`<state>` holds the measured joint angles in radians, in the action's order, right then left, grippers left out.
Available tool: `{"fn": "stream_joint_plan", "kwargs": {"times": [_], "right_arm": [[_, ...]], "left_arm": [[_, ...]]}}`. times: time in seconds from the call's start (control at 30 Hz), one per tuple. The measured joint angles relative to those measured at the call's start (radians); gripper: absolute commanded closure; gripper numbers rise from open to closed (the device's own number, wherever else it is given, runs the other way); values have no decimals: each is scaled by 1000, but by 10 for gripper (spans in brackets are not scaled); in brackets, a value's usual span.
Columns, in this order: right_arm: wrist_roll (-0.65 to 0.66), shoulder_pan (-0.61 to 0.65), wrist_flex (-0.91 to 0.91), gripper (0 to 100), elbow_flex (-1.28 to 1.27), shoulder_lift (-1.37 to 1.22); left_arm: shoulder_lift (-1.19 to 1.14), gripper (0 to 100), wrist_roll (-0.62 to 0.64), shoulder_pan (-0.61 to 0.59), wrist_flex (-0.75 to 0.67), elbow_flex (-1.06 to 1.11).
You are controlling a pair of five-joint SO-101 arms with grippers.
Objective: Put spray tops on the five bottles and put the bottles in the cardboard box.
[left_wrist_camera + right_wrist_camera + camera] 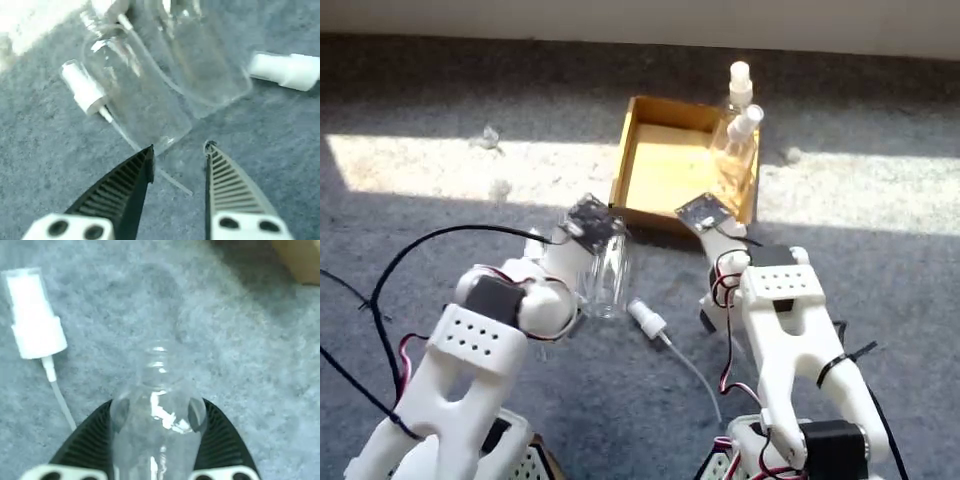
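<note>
On the grey carpet, the right gripper [157, 407] clamps an uncapped bottle [158, 430], a spray top [34, 315] lying just beside.

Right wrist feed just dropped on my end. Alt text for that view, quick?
The right pincer grips a clear bottle with no top, its open neck pointing away. A white spray top with its tube lies on the grey carpet nearby.

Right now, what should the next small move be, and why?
Probably the left pincer, open and empty, should lower onto the loose spray top and close on it. The right pincer is clamped on a bottle whose neck is bare, so it needs a top before going in the cardboard box.
</note>
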<state>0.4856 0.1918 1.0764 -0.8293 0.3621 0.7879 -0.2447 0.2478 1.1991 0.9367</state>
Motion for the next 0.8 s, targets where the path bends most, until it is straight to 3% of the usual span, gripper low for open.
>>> {"fn": "stream_joint_plan", "kwargs": {"times": [0.1,0.33,0.47,0.63,0.8], "right_arm": [[-68,-5,0,981,-2,-12],[-149,-9,-5,981,-2,-29],[-157,-9,-37,981,-6,-32],[-157,-37,-44,981,-6,-32],[-157,-49,-44,981,-6,-32]], "left_arm": [[0,835,32,141,11,-34],[-77,835,155,292,-43,-115],[-276,835,173,305,-52,-196],[-511,835,97,307,-55,-270],[-539,835,249,304,-75,-302]]}}
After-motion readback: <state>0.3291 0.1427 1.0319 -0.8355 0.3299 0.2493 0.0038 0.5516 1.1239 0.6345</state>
